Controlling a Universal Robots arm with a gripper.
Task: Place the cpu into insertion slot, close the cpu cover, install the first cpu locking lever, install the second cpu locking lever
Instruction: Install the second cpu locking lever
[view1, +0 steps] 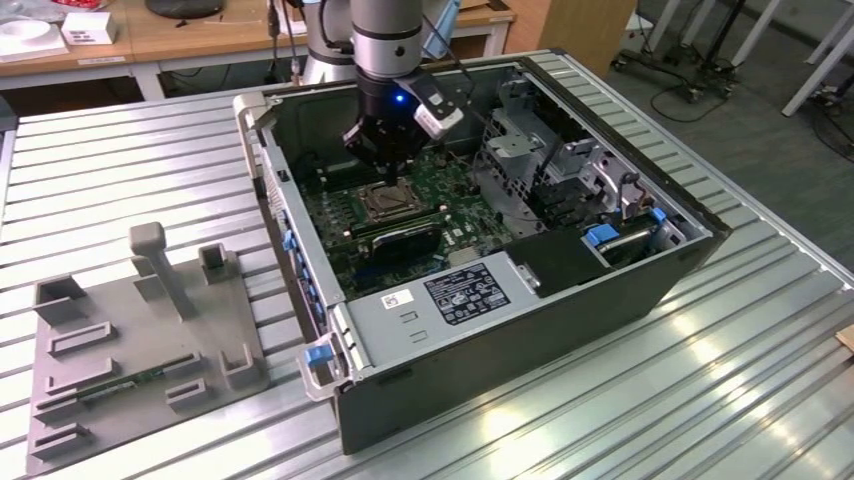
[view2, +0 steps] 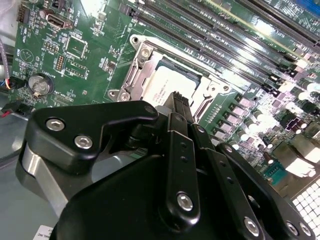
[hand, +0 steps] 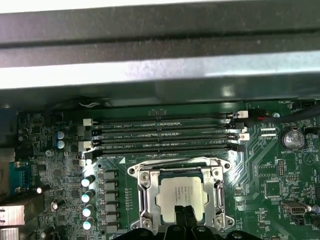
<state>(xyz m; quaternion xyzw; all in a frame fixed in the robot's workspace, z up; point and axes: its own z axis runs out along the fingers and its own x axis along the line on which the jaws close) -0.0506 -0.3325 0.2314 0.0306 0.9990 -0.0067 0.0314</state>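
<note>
While your gripper (view1: 380, 158) hangs inside the open computer case (view1: 534, 330), at centre frame of the exterior view, it sits just above the insertion slot (view1: 387, 203), and you are at the cover and lever steps, judging by how things lie. In both wrist views the cpu (hand: 182, 194) already lies in the socket, with the cpu cover (hand: 145, 192) framing it; its fingers (hand: 184, 216) are pressed together with nothing between them, their tips just over the chip's near edge. Your next move calls for a fine, low push without scraping the green board (hand: 280, 165). At lower left a grey fixture tray (view1: 134, 340) rests on the ribbed metal table (view1: 747, 400); wooden desks (view1: 200, 35) stand at upper left.
</note>
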